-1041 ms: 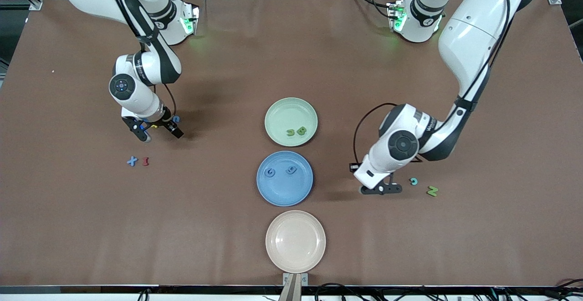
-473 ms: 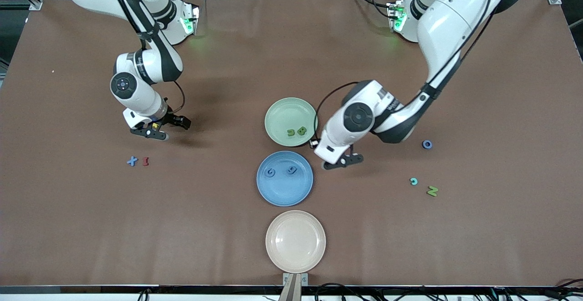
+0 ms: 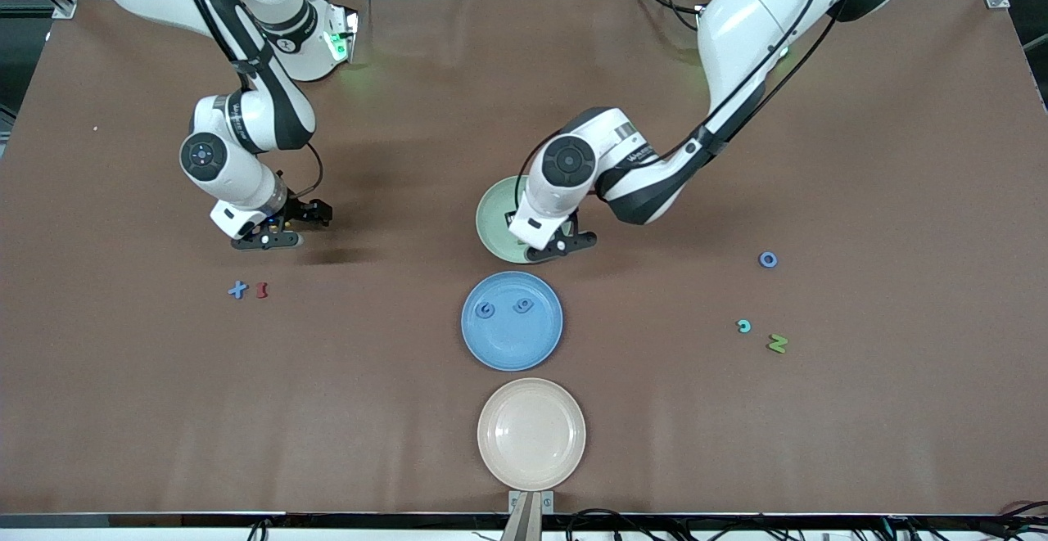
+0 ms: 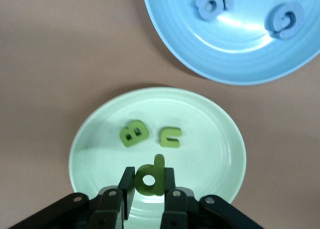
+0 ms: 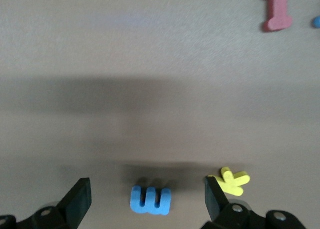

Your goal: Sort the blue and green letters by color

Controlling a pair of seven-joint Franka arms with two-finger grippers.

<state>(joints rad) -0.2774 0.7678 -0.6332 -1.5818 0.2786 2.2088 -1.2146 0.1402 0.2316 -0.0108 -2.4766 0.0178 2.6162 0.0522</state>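
Observation:
My left gripper (image 3: pixel 559 246) hangs over the pale green plate (image 3: pixel 490 218), shut on an olive-green p-shaped letter (image 4: pixel 152 176). On that plate (image 4: pixel 210 154) lie a green B (image 4: pixel 134 133) and a green hook (image 4: pixel 170 137). The blue plate (image 3: pixel 512 340) holds a blue G (image 3: pixel 487 310) and a 9-like letter (image 3: pixel 523 305). My right gripper (image 5: pixel 147 195) is open low over the table, with a blue m (image 5: pixel 150 200) lying between its fingers. A blue X (image 3: pixel 237 289) lies nearer the camera than that gripper (image 3: pixel 277 230). A green N (image 3: pixel 777 344) lies toward the left arm's end.
A yellow letter (image 5: pixel 231 181) lies close to one right finger. A red I (image 3: pixel 261 290) sits beside the X. A blue ring (image 3: pixel 767 259) and a small teal letter (image 3: pixel 743 326) lie near the N. A beige plate (image 3: pixel 531 433) stands nearest the camera.
The left arm swung from the spot near the N across to the green plate, carrying the green letter. The right gripper turned and shifted slightly over the m.

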